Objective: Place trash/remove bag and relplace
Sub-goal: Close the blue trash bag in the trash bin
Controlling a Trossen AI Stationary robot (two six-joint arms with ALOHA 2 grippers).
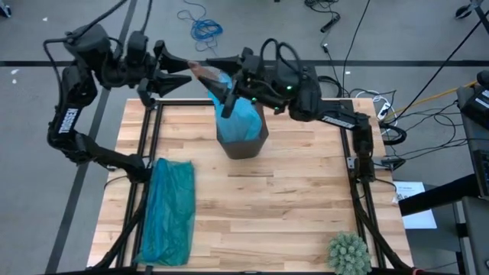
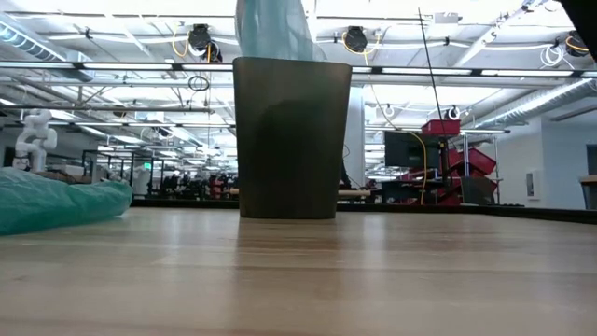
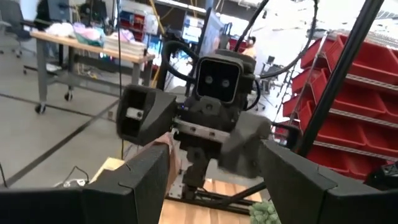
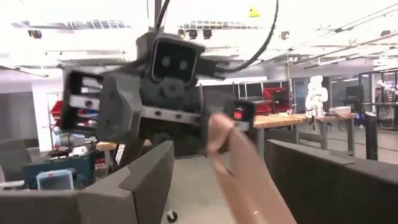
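Note:
A brown paper scrap hangs in the air between my two grippers, above the far rim of the dark bin. The left gripper points toward the table's right and the right gripper toward its left. They face each other, both with fingers apart. The pale blue bag stands in the bin, and its top rises well above the rim toward the right gripper. No other trash shows. My right gripper has the brown scrap lying along the inner side of one finger. The scrap reaches forward past the fingertips, lifted clear. The finger gap is wider than the scrap. My left gripper has the scrap's other end beside one finger. I cannot tell whether they touch.
A darker teal-green bag lies flat along the table's left side, also seen in the low view. A spiky green ball sits at the near right corner. Bare wood lies between the bin and the near edge. Cables lie on the floor beyond the table.

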